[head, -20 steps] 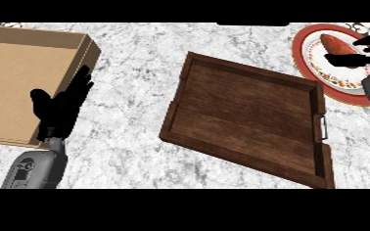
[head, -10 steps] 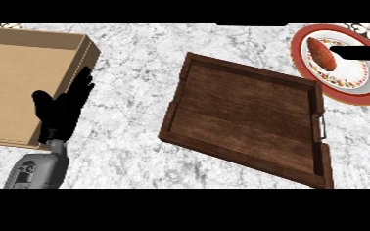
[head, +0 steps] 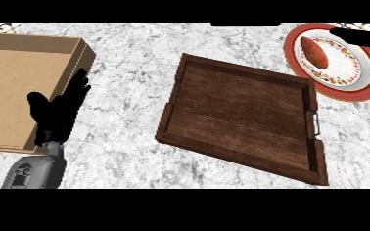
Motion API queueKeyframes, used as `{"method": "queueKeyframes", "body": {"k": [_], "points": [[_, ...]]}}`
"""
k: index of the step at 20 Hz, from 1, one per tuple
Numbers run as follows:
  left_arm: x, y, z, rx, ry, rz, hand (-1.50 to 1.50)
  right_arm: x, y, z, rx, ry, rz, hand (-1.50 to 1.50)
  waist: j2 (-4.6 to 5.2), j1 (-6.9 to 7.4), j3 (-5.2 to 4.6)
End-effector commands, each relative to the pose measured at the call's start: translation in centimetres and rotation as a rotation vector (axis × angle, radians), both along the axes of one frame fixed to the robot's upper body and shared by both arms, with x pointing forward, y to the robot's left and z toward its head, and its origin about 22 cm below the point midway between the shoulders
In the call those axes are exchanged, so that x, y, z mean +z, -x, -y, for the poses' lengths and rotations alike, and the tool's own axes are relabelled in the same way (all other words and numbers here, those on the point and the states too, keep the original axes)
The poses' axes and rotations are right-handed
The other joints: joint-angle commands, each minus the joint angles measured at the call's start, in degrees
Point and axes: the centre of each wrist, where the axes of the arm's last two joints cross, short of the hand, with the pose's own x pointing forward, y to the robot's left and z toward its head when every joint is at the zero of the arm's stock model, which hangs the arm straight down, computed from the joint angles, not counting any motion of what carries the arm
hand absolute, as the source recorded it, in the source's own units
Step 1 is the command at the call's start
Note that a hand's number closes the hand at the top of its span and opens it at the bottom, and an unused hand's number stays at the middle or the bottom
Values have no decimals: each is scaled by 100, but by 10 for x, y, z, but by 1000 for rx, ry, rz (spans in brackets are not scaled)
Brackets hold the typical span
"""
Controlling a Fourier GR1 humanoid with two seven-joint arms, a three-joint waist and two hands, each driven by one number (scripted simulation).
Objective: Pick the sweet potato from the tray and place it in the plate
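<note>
In the head view, the sweet potato is lying in the plate, just beyond the tray's far right corner. The left hand is resting well left of the tray, fingers straight and pointing up, holding nothing. The right hand is showing only partly, past that same corner, and I cannot tell how far open it is.

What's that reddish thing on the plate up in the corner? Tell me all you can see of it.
It is a sweet potato: reddish-brown, elongated, with tapered ends. It lies flat on the left of the plate's white middle, running slantwise, touching only the plate. The right hand shows dark at the plate's top rim, apart from it.
</note>
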Motion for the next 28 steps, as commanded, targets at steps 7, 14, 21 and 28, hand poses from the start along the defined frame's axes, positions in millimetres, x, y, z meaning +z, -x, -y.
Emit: {"method": "queueKeyframes", "body": {"k": [7, 14, 21, 28], "points": [[2, 6, -9, 1, -8, 6, 0, -15, 35, 40, 60, -109, 66, -150, 29, 62, 2], [4, 15, -8, -2, -4, 11, 0, -32, 54, 57, 50, -98, 54, -150, 24, 69, 1], [-18, 11, 9, -15, 13, 7, 0, -50, 90, 86, 26, -79, 14, -150, 27, 51, 1], [17, -1, -4, -21, 4, 9, 0, -48, 103, 109, -22, -57, -52, -150, 35, 87, 4]]}}
